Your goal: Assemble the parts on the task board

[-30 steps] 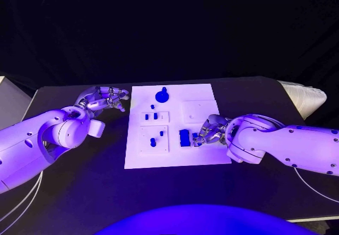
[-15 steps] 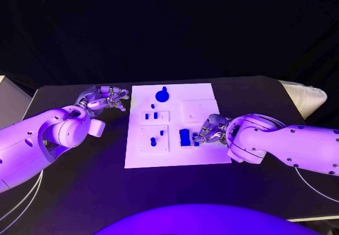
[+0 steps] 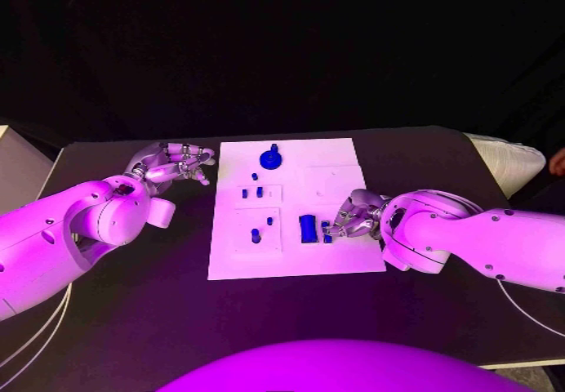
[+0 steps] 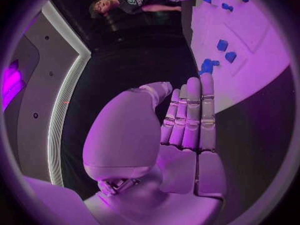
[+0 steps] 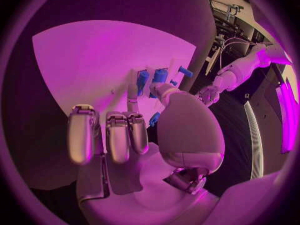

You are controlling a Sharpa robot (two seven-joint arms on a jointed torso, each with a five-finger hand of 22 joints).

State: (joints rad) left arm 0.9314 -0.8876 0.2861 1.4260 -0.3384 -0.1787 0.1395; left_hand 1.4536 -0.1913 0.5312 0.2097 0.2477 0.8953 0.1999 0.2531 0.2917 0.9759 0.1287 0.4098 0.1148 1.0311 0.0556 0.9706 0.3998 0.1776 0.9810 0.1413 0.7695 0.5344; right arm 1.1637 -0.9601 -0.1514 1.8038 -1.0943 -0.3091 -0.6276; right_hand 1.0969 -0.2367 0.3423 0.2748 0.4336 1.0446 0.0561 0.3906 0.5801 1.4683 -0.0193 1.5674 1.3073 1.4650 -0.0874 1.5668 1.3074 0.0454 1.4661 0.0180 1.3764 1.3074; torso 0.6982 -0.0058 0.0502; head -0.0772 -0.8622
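Head view: a black table (image 3: 141, 327) is seen carrying the white task board (image 3: 341, 257) at its middle, between the two white arms. The left hand (image 3: 176, 163) is held just beside the board's far left edge, over the table; its fingers are bent inward together and nothing is held in them. In the left wrist view the same fingers (image 4: 190, 115) are seen side by side, bare of any part. The right hand (image 3: 351, 219) is placed on the board's right side, its fingers gathered round a small blue part (image 3: 325, 229) beside an upright blue block (image 3: 307, 228); whether the part is actually pinched cannot be told. A round blue knob (image 3: 272, 158) is stood at the board's far end, and small blue pegs (image 3: 255, 236) are set in the raised white squares.
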